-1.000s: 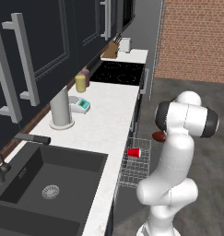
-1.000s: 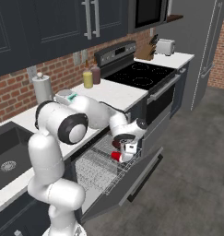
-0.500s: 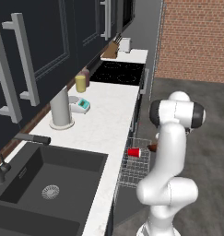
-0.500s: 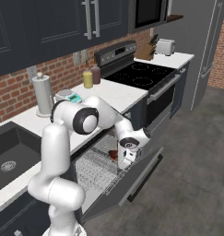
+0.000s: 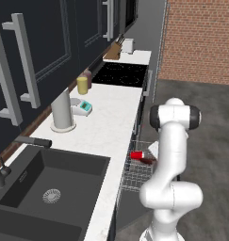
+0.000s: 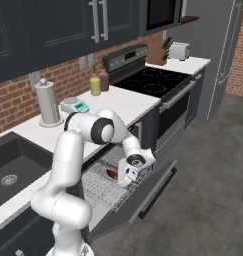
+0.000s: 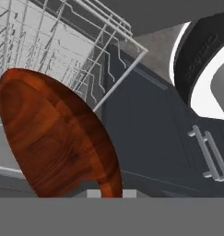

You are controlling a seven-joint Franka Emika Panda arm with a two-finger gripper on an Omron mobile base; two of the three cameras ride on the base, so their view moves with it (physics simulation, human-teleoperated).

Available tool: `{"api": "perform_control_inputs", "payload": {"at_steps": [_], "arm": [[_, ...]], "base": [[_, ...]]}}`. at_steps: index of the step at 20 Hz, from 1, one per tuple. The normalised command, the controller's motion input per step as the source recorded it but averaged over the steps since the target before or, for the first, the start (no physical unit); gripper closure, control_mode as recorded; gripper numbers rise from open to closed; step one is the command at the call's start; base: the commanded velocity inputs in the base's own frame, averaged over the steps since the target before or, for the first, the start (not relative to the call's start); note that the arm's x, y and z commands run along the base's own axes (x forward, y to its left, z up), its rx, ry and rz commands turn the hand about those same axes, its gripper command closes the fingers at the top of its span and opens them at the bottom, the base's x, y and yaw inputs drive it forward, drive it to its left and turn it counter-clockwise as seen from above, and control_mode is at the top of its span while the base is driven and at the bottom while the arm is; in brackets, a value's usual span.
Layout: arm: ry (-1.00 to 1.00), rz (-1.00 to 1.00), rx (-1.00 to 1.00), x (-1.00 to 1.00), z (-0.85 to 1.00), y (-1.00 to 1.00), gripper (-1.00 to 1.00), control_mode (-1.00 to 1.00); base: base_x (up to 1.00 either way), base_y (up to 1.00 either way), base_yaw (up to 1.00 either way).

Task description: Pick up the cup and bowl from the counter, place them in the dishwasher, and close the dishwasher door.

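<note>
Dark cabinets and a brick wall back the white countertop (image 6: 118, 107), below which the dishwasher door (image 6: 143, 192) hangs open with the rack (image 6: 100, 187) drawn out. The tool (image 6: 127, 173) grips the bowl (image 7: 53, 133) edge-on over that rack, probably to slot it between the wires, while the cup (image 5: 136, 155) already lies there on its side.

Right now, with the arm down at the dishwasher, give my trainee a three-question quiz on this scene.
1. True or false: the cup lies in the dishwasher rack.
2. The dishwasher door is: A) shut, B) dropped open, C) missing.
3. Fill in: in the hand view, the reddish-brown thing close to the camera is the ____.

Key: 1 true; 2 B; 3 bowl.
</note>
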Motion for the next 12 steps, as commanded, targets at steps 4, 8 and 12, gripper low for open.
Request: {"api": "perform_control_inputs", "payload": {"at_steps": [4, 8, 12], "arm": [[0.17, 0.0, 0.08, 0.09, -0.42, 0.45, 1.0, -1.0], [0.13, 0.0, 0.04, 0.0, -0.39, 0.43, 1.0, -1.0], [0.06, -0.04, 0.03, 0.05, -0.3, 0.29, 1.0, -1.0]], "base": [[0.0, 0.0, 0.0], [0.0, 0.0, 0.0], [0.0, 0.0, 0.0]]}}
